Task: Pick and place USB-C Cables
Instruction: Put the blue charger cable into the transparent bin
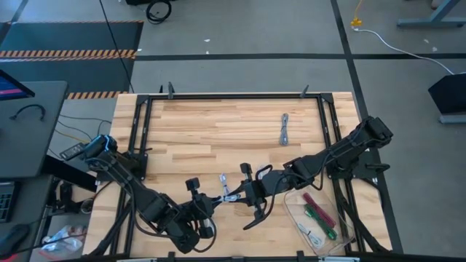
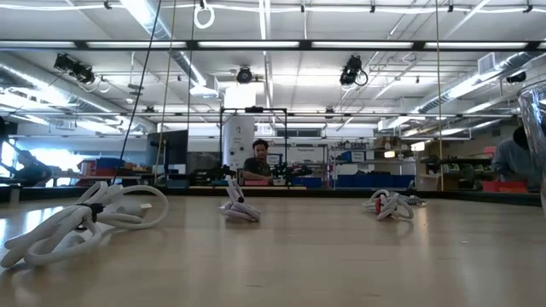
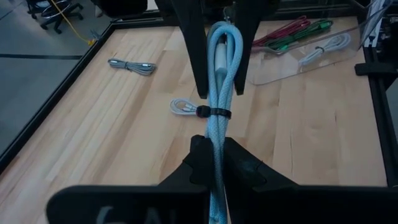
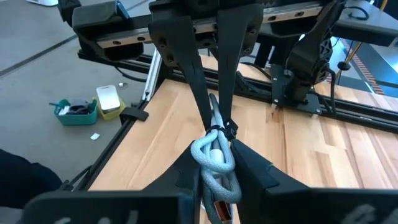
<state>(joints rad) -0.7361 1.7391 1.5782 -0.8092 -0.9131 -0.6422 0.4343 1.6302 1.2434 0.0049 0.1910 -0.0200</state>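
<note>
Both grippers meet over the near middle of the table on one pale blue-white USB-C cable bundle with a black tie. My left gripper and my right gripper face each other, each shut on one end of it. A white cable lies on the wood beneath them. A grey cable lies farther off. Red, green and white cables lie in the clear tray. My left gripper pinches the bundle's one end between its two fingers, which lie along the cable. The bundle runs level toward the right gripper, clear of the table. My right gripper pinches the opposite, looped end between its two fingers, coming level from the table's right. The loops bulge out just in front of its fingertips.
The clear tray sits at the near right, close beside the right arm. A black frame runs round the table's edges. Bare wood stretches across the far and left parts of the table. The low view shows three cable bundles on the table top, one with a red tie.
</note>
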